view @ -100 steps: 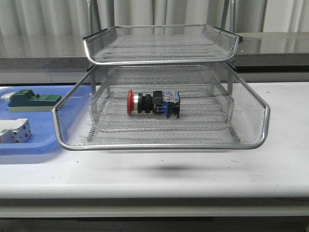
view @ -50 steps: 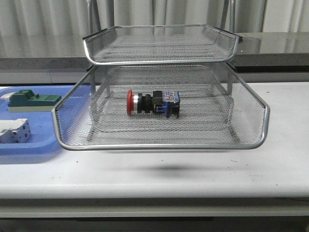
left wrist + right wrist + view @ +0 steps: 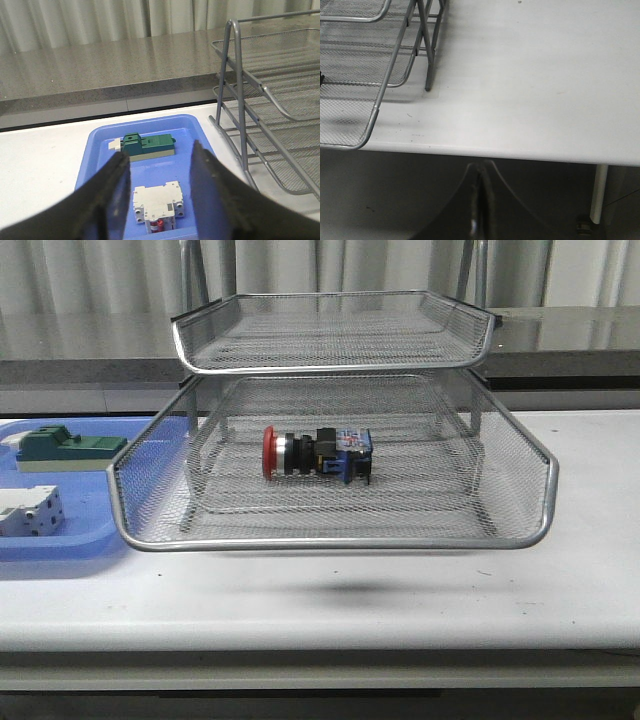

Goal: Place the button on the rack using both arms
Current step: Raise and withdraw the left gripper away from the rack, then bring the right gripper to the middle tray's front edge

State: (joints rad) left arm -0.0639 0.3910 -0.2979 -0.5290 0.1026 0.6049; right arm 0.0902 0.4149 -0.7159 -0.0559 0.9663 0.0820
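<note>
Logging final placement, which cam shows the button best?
Front view: the button lies on its side in full sight on a mesh tier of the rack, red cap to the left. The left wrist view misses it. The right wrist view shows at most a dark speck at the frame edge.

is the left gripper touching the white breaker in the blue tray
Apart. The left wrist view shows the open left gripper held back from the white breaker, nothing between its fingers.

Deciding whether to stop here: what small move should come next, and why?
Probably none beyond keeping both arms back: the button already lies on its side in the rack, untouched. The left tool is part open in front of the blue tray; the right tool is shut, off the table.
</note>
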